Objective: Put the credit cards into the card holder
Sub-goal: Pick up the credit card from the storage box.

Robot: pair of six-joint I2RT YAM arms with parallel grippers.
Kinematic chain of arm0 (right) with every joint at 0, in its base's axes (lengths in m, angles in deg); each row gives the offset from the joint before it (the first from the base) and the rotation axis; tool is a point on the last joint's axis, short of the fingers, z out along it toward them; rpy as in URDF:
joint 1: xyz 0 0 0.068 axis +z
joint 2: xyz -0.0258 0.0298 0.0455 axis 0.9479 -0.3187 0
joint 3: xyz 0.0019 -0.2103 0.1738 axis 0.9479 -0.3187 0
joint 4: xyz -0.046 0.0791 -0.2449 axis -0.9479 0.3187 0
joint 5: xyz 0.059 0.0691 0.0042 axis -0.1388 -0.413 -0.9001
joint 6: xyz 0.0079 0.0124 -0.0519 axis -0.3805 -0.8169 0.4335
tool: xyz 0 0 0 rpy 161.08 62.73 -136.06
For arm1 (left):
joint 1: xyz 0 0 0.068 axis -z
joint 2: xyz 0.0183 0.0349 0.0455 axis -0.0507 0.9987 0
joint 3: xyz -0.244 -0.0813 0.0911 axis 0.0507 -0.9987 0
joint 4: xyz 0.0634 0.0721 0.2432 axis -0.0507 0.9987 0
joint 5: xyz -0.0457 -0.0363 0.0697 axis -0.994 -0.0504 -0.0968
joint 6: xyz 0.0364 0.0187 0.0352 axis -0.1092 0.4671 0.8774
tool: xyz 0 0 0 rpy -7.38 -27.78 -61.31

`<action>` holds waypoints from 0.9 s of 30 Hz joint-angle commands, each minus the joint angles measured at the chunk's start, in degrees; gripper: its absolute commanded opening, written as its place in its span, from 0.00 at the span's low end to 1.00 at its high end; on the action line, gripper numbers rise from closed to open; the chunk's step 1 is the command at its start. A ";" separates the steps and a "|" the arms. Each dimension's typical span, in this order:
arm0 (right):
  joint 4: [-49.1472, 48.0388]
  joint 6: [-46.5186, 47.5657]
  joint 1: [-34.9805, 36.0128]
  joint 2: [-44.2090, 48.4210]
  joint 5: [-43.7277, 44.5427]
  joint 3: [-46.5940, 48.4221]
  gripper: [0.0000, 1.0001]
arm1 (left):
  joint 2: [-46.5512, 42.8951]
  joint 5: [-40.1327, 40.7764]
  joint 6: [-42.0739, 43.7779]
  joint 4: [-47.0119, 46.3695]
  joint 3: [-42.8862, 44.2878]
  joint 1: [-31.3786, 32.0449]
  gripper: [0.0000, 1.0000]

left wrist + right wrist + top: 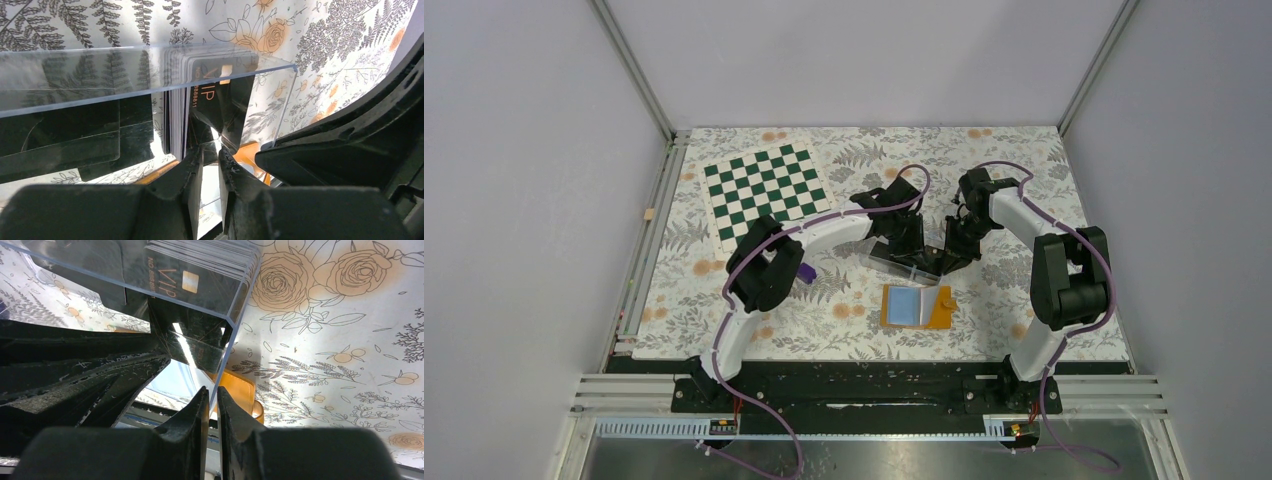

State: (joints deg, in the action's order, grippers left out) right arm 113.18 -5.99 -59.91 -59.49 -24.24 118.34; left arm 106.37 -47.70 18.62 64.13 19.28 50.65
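Note:
A clear plastic box [902, 263] in mid-table holds a stack of black credit cards [176, 95]. My left gripper [210, 150] is part open around the lower corner of one black "VIP" card [222, 107], tilted out from the stack's end. My right gripper [213, 395] is shut on the box's end wall [239, 300]; the stack [210, 260] and the tilted card [192, 342] show there too. In the top view both grippers, left [914, 255] and right [948, 256], meet at the box. The orange card holder [916, 306] lies open just in front, light blue pockets up.
A green-and-white checkered mat [766, 192] lies at the back left. A small purple object [807, 272] sits beside the left arm's elbow. The floral cloth [1014, 160] covers the table, and metal rails run along the left and near edges.

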 commanded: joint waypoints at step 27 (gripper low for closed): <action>1.06 0.38 0.20 -0.78 -1.98 1.68 0.17 | -0.11 0.80 1.28 -2.50 0.58 1.19 0.18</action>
State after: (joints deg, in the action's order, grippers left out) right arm 113.16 -5.95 -59.91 -59.53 -24.48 118.34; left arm 106.06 -44.92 19.41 63.43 18.56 51.11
